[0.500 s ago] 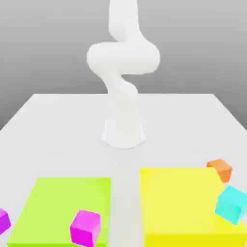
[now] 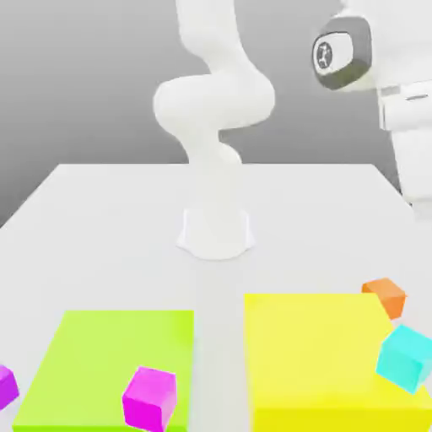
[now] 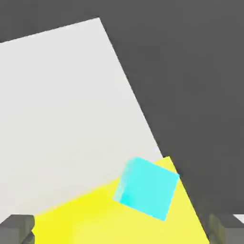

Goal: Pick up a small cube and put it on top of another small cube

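- Hovering high at about 2 o'clock in the exterior view, your gripper (image 3: 122, 228) carries nothing — in the hand view its two fingertips (image 3: 16, 228) stand far apart with empty space between, so read the hand as released and ready for a grasp.
- The small orange cube (image 2: 386, 297) sits on the white table (image 2: 110, 219) at roughly 4 o'clock, touching or just beside the far corner of the yellow pad (image 2: 325, 354); it is free-standing, so a top-down grasp looks possible.
- The cyan cube (image 2: 405, 358) rests on the yellow pad's edge near the orange one — the hand camera looks down on it (image 3: 145, 188).
- A magenta cube (image 2: 150, 398) sits on the green pad (image 2: 101, 350) at 7 o'clock, well apart; a purple cube (image 2: 5, 386) lies at the frame edge.
- By my judgement, you are at the approach step, nothing lifted yet.
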